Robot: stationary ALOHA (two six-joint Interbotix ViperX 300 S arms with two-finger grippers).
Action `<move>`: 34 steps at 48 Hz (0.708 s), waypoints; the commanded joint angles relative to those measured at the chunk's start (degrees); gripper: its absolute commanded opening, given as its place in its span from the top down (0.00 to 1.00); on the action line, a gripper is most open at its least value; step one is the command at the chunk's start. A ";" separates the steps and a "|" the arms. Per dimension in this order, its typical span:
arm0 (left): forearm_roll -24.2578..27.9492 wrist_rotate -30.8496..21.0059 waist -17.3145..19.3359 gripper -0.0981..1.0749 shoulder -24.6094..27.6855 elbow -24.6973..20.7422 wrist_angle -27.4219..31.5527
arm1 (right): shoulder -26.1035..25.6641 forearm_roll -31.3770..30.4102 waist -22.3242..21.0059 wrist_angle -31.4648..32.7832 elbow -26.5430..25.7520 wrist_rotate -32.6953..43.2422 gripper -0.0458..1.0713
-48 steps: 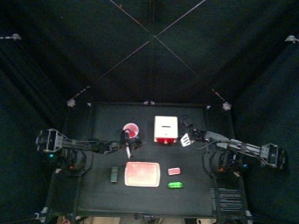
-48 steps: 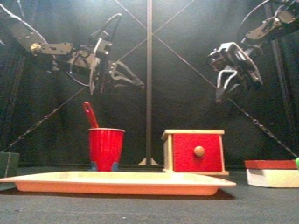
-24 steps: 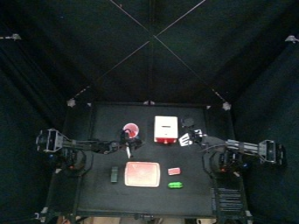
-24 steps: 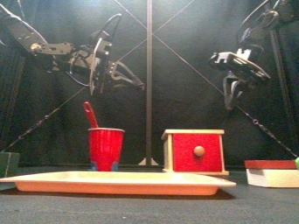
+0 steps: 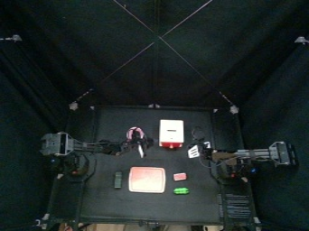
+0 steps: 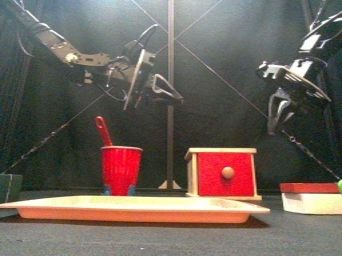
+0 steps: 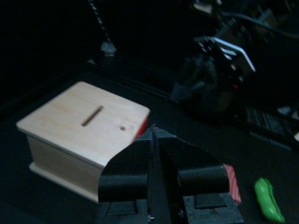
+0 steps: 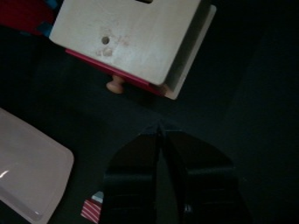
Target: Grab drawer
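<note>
The drawer (image 5: 173, 133) is a cream-white box with a red front and a small knob (image 6: 227, 173), standing at the table's middle back. Its cream top with a slot shows in the left part of the left wrist view (image 7: 87, 131), and its red front edge faces the right wrist camera (image 8: 128, 39). My left gripper (image 6: 167, 92) hangs in the air above the red cup (image 6: 122, 168), left of the drawer, jaws (image 7: 156, 140) slightly open and empty. Right of the drawer's front, my right gripper (image 6: 278, 118) points down, narrowly open (image 8: 160, 131) with nothing in it.
A flat pink tray (image 5: 148, 179) lies in front of the cup and drawer. A small red block (image 5: 180, 177), a green piece (image 5: 182, 190) and a dark block (image 5: 117, 180) lie near it. A white box with a red top (image 6: 310, 198) sits at the front right.
My left gripper has swung right, toward the drawer. The right gripper has dropped lower and drifted back toward its own side, its jaws opening a touch.
</note>
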 commanded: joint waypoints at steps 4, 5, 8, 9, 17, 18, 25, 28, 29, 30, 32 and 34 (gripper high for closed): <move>-2.37 0.09 4.31 0.50 2.72 -6.68 1.32 | 0.09 -3.96 -0.26 -4.83 2.29 6.15 0.52; -2.72 0.09 4.75 0.50 3.16 -7.38 1.76 | 0.18 -4.66 -0.26 -5.19 2.37 7.03 0.52; -3.87 0.09 6.24 0.50 4.31 -9.58 3.52 | 0.62 -7.03 -0.26 -5.80 2.55 9.32 0.49; -4.31 0.00 6.68 0.50 4.66 -10.37 4.57 | 0.70 -7.65 -0.26 -5.80 2.55 10.02 0.48; -7.91 0.09 11.07 0.51 8.09 -18.37 16.44 | 2.02 -11.60 -0.09 -5.89 1.76 15.47 0.38; -8.17 0.09 11.60 0.51 8.53 -19.34 17.75 | 2.37 -12.04 0.09 -5.89 1.67 16.17 0.37; -8.44 0.09 14.33 0.51 12.92 -26.10 24.17 | 5.54 -14.85 1.76 -6.50 0.97 20.39 0.30; -8.53 0.09 15.47 0.51 15.47 -29.36 26.63 | 7.56 -15.29 2.55 -6.59 0.35 22.06 0.29; -8.53 0.09 15.64 0.51 16.17 -30.23 27.25 | 8.17 -15.38 2.81 -6.68 0.09 22.50 0.28; -8.61 0.09 15.91 0.51 16.79 -31.03 27.95 | 8.79 -15.38 2.99 -6.68 -0.18 22.85 0.28; -8.53 0.09 16.35 0.51 17.84 -32.52 29.71 | 10.20 -15.47 3.60 -6.68 -0.88 23.03 0.28; -8.44 0.09 16.79 0.51 18.81 -33.84 31.55 | 11.34 -15.47 3.96 -6.77 -1.58 23.12 0.28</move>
